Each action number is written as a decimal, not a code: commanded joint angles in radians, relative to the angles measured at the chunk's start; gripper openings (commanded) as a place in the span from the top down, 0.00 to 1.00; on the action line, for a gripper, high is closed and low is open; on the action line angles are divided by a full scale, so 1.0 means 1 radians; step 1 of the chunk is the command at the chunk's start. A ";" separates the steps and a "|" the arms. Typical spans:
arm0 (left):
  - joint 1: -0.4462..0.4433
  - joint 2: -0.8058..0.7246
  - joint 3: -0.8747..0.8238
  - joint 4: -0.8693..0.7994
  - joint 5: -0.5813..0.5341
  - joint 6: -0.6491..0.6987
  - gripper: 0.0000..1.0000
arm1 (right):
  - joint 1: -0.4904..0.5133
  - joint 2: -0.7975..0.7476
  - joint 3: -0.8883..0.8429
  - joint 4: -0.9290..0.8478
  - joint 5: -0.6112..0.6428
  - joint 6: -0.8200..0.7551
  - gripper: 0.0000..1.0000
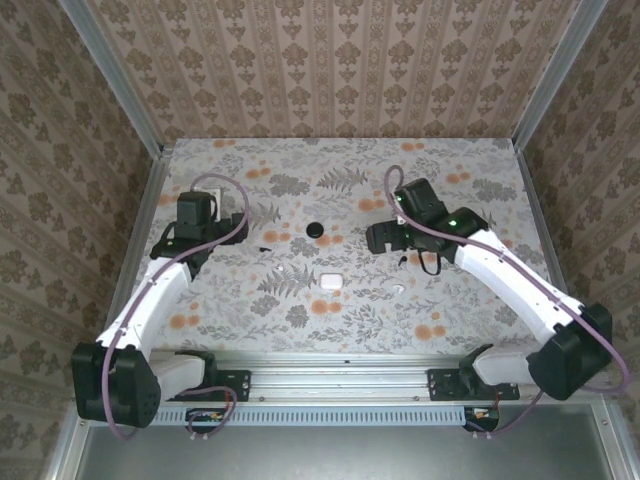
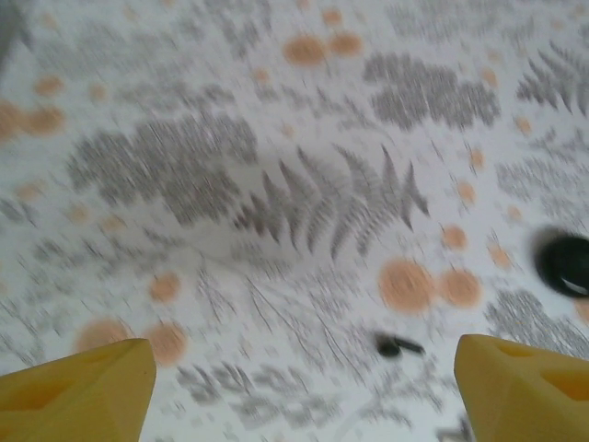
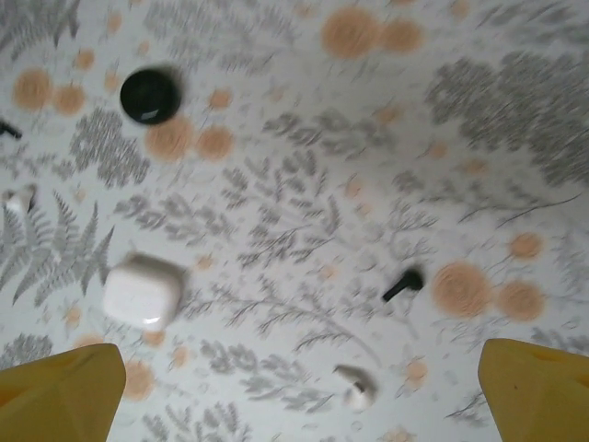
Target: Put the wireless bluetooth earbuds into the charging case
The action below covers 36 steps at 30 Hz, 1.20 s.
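The left gripper (image 2: 299,368) gapes empty over an earbud (image 2: 398,347), and the right gripper (image 3: 299,387) gapes empty over the case (image 3: 142,290) and another earbud (image 3: 403,284).

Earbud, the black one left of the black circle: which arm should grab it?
Left. That earbud lies just ahead of the left gripper, between its open yellow fingers. The right gripper is across the black disc from it, with the other earbud nearer to it.
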 commanded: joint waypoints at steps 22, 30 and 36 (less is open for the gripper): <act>0.074 0.189 0.034 -0.289 0.168 -0.106 0.23 | 0.228 0.645 0.431 -0.297 -0.202 0.439 0.15; 0.109 0.180 -0.007 -0.282 0.181 -0.082 0.22 | 0.262 0.769 0.484 -0.284 -0.220 0.466 0.18; 0.133 0.206 -0.011 -0.258 0.223 -0.077 0.22 | 0.262 0.837 0.540 -0.301 -0.190 0.454 0.17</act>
